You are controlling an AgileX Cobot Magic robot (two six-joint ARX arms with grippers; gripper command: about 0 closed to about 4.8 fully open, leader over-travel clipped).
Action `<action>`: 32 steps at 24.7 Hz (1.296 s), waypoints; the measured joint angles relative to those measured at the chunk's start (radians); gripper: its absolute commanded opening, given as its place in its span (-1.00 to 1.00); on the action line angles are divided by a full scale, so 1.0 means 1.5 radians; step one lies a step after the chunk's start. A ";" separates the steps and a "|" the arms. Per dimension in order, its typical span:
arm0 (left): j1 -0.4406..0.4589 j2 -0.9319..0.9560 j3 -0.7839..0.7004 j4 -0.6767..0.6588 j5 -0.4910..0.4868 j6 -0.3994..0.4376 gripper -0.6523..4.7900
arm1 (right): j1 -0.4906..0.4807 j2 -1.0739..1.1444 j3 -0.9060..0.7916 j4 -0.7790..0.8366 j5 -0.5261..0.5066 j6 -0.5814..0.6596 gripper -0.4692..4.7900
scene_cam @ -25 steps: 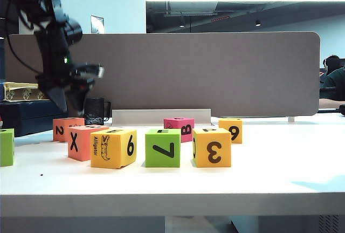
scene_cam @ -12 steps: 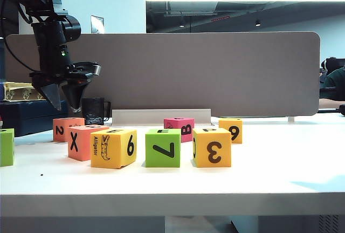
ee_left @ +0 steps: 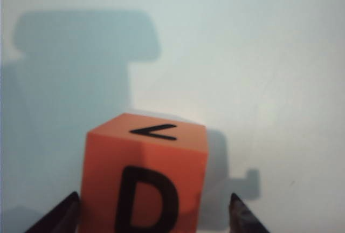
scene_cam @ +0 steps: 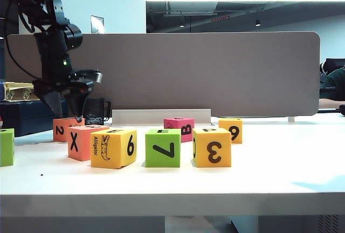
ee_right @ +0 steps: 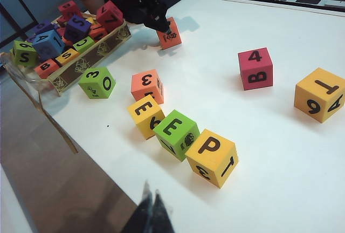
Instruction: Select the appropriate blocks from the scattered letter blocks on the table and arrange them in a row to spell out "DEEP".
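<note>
Near the far left corner of the white table (scene_cam: pixel 280 157), the left gripper (scene_cam: pixel 67 106) hangs spread wide right over the coral foam cube marked D (ee_left: pixel 144 173), not pinching it, while the right gripper (ee_right: pixel 151 211), fingers pressed together, waits above the front edge.

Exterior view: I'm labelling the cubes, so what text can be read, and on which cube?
"2": rear coral cube, under the open left gripper
"X": front coral cube
"Alligator" and "6": left yellow cube
"7": green cube
"3": middle yellow cube
"B": pink cube
"9": rear yellow cube
Letters on the cubes' tops: too foreshortened to read.
The right gripper is out of this view.
</note>
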 measured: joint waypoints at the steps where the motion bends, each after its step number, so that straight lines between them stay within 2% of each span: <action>1: 0.000 0.003 0.000 0.000 0.000 0.000 0.52 | 0.000 0.000 0.000 0.000 0.000 0.000 -0.83; 7: 0.001 0.019 0.000 0.003 0.000 0.000 0.45 | 0.000 0.000 0.000 0.000 0.000 0.000 -0.83; 8: 0.001 0.021 0.000 0.002 0.000 0.000 0.40 | 0.000 -0.001 0.000 0.000 0.001 0.000 -0.83; 9: 0.001 0.022 0.000 0.001 0.000 0.000 0.19 | 0.000 -0.001 0.000 0.000 0.001 0.000 -0.83; 11: 0.000 0.023 0.000 0.002 0.000 0.000 0.11 | 0.000 -0.001 0.000 0.000 0.001 0.000 -0.83; 22: 0.000 0.019 0.002 -0.026 -0.001 -0.006 0.11 | 0.000 -0.001 0.000 0.000 0.001 0.000 -0.83; 29: -0.001 -0.065 0.002 -0.096 0.001 -0.110 0.11 | 0.000 -0.001 0.000 0.000 0.001 0.000 -0.83; 32: -0.003 -0.103 0.003 -0.184 0.001 -0.148 0.11 | 0.000 -0.001 0.000 0.000 0.001 0.000 -0.83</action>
